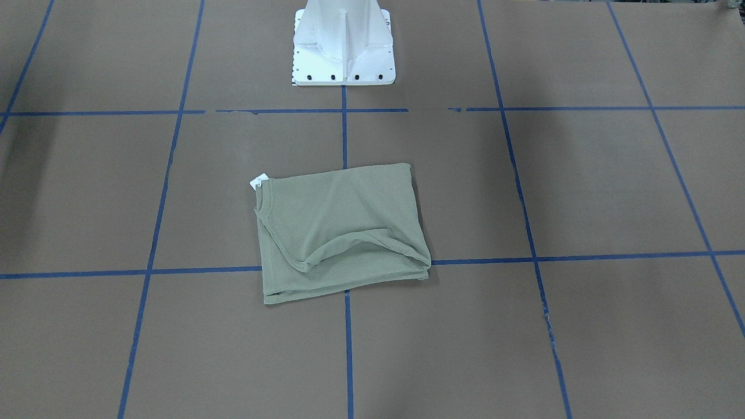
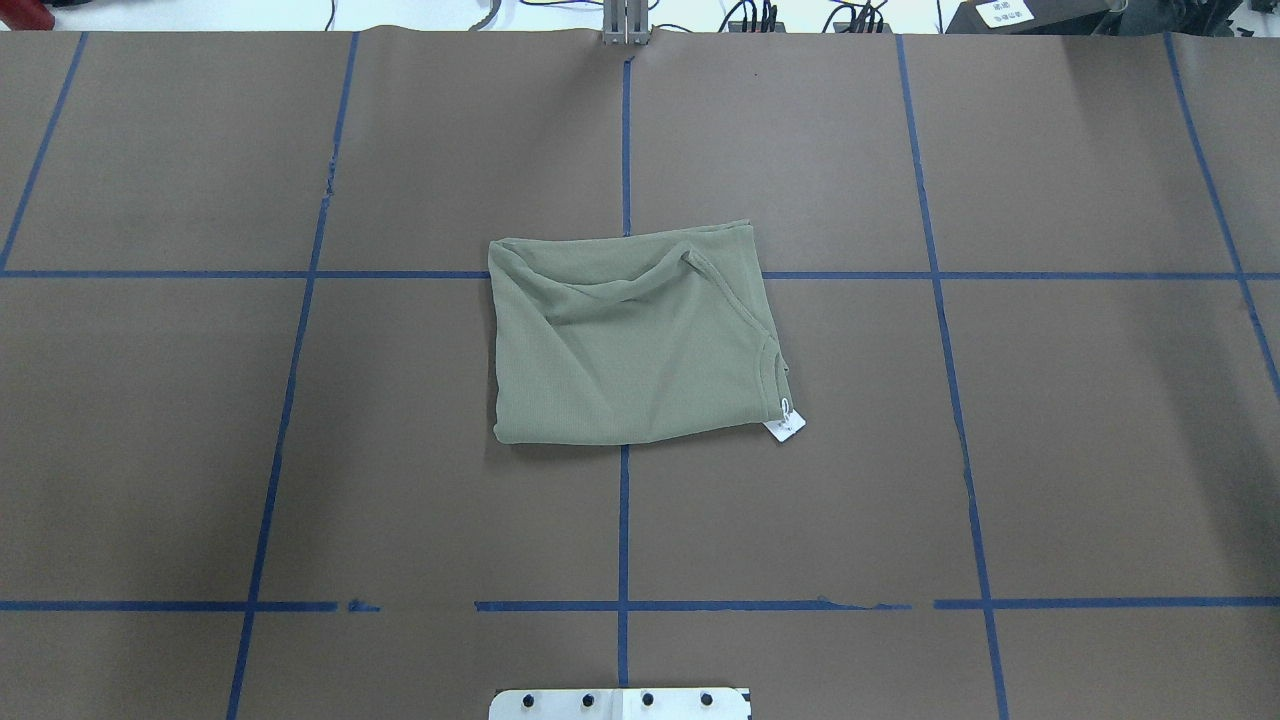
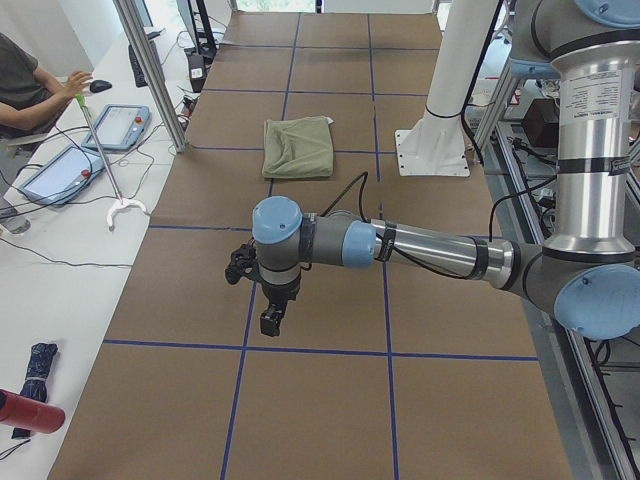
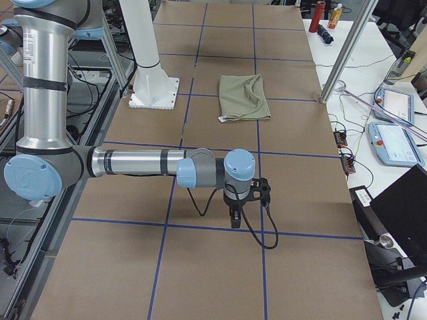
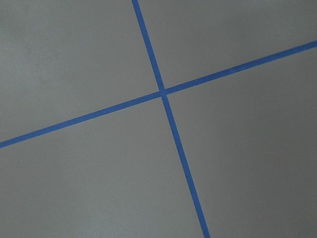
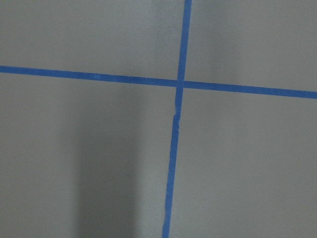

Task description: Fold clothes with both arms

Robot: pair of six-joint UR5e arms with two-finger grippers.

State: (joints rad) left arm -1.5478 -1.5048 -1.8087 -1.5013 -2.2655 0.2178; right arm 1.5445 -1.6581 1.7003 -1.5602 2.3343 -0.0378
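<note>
Since neither arm reaches over the middle of the counter (image 2: 300,450), the shirt (image 2: 625,335) lies there by itself, just in front of the white pedestal (image 1: 343,46) and across the centre tape line. We judge that spot to be a deliberate one, since both arms can reach it equally well.

The left arm (image 3: 430,250) stretches low toward its own end of the counter, and the left claw (image 3: 271,320) points down above a crossing of the blue tape lines (image 5: 163,93). The right arm (image 4: 133,162) mirrors it at the other end, with the right claw (image 4: 235,218) also hanging downward. Both are well apart from the shirt. We read this as a parked pose that keeps the shirt free of any pull. Each claw shows only in a side view, so we cannot tell whether its fingers are wide or narrow. Neither wrist camera shows anything held, only bare counter and tape.

The shirt is a sage-green knit, folded into a rough rectangle with no sleeves showing. The ribbed collar (image 2: 770,360) sits at one corner on the robot's right, and a small white tag (image 2: 785,427) pokes out beside it onto the counter. Along the edge farthest from the robot the top layer bulges into a loose curved pocket instead of lying flat, and a lower layer peeks out beyond it. The folding looks nearly or fully done to us, if a little untidy.
</note>
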